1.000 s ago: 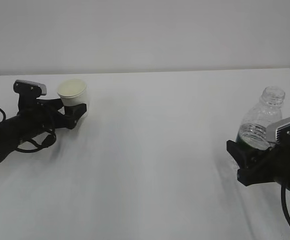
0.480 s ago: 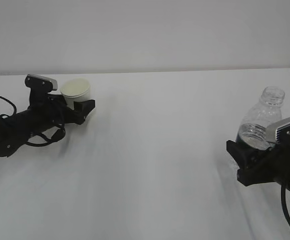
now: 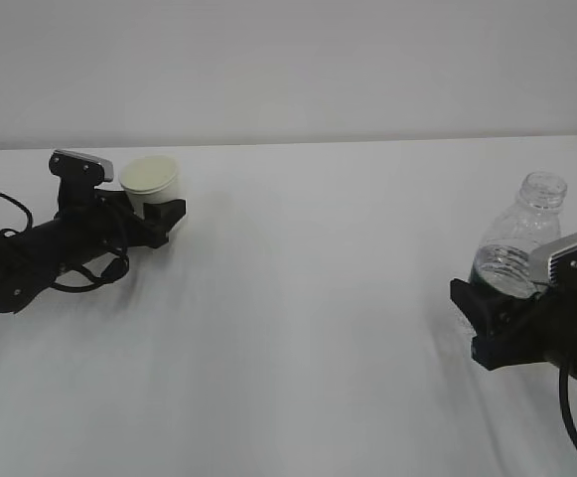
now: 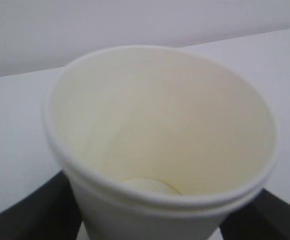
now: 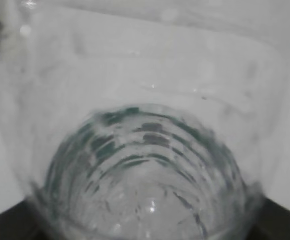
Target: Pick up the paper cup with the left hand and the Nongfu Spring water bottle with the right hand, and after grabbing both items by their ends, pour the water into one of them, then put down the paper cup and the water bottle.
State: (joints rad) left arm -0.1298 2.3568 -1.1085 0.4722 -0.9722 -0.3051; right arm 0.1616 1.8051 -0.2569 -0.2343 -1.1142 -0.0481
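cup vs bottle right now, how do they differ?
The cup is opaque off-white paper; the bottle is clear plastic. The cup is short with a wide open mouth; the bottle is taller and narrows to a ribbed neck. The cup sits far left between the left hand's fingers; the bottle sits far right in the right hand. Shared: both upright and uncapped.

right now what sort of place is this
Probably a robot test bench or lab, not a home: a bare white table against a blank wall, two black robot arms, and only a paper cup and an uncapped water bottle as props.
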